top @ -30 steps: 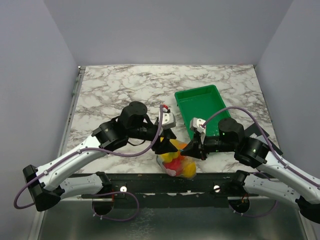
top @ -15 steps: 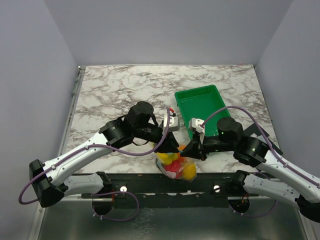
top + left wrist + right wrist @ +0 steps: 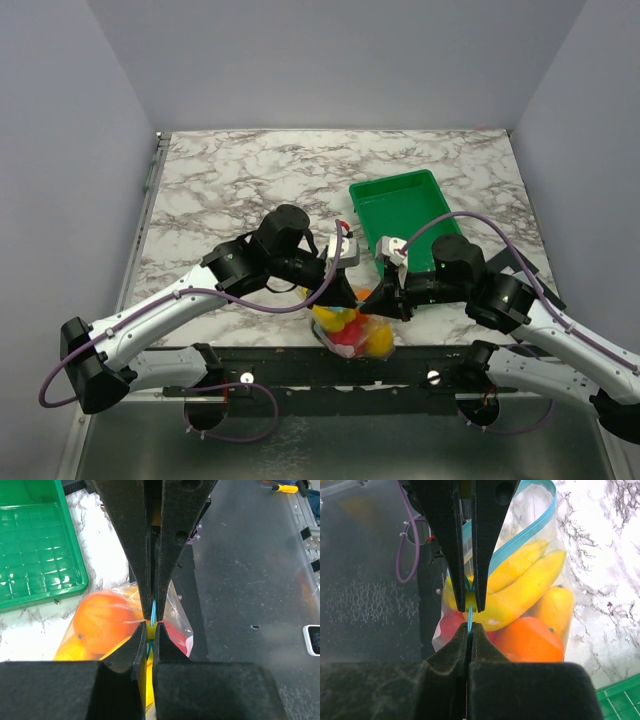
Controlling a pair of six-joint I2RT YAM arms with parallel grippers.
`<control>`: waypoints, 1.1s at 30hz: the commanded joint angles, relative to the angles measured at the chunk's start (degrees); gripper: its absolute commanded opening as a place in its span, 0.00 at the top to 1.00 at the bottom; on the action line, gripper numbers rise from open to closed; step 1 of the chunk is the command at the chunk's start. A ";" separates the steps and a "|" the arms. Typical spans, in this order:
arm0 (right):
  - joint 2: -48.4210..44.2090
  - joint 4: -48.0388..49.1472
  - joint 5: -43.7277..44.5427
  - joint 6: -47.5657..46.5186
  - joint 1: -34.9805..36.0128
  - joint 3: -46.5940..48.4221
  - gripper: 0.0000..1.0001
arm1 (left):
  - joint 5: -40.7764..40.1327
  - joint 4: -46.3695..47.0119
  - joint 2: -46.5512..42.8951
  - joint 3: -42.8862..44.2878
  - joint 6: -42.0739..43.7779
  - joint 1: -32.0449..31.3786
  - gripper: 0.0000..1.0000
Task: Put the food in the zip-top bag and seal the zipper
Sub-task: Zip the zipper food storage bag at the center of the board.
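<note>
Left gripper (image 3: 152,624) and right gripper (image 3: 470,616) each pinch the zipper (image 3: 525,529) of the zip-top bag (image 3: 352,332), food (image 3: 530,640) inside, at the near edge of the counter (image 3: 230,180). Slide one pinch along the taut strip to seal it.

The clear, crinkled plastic bag (image 3: 555,535) looks glossy. At one o'clock, the green ribbed plastic tray (image 3: 35,550) shines. The grey-veined marble tabletop (image 3: 250,170) is smooth.

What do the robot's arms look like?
The left arm and right arm both have smooth white links and fat, round black joints. A thin purple cable loops along each one. By each wrist sits a small grey-white box; the left one shows a red spot. The jaws are black, flat and tapered.
</note>
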 commanded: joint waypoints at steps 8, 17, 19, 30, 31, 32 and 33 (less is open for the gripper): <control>-2.90 0.45 1.95 -0.45 0.38 0.72 0.99 | -1.71 -1.06 -1.68 -0.17 1.11 0.03 1.00; -7.86 -2.42 5.88 -0.47 0.38 -0.15 0.99 | -8.15 -2.23 -6.28 -0.67 1.12 0.06 1.00; -8.44 -2.60 6.77 -0.27 0.38 -0.31 0.99 | -9.34 -2.86 -7.05 -0.76 1.20 0.04 1.00; -9.24 -4.36 11.94 -0.29 0.39 0.10 0.99 | -14.50 -5.84 -10.72 -0.61 0.58 0.07 1.00; -9.24 -4.47 12.32 -0.24 0.38 0.01 0.99 | -14.84 -6.04 -11.08 -0.59 0.52 0.08 1.00; -9.24 -4.61 12.64 -0.29 0.38 -0.08 0.99 | -15.51 -6.30 -11.46 -0.63 0.44 0.08 1.00; -9.31 -4.71 12.96 -0.18 0.38 -0.09 0.99 | -16.20 -6.49 -11.89 -0.67 0.37 0.08 1.00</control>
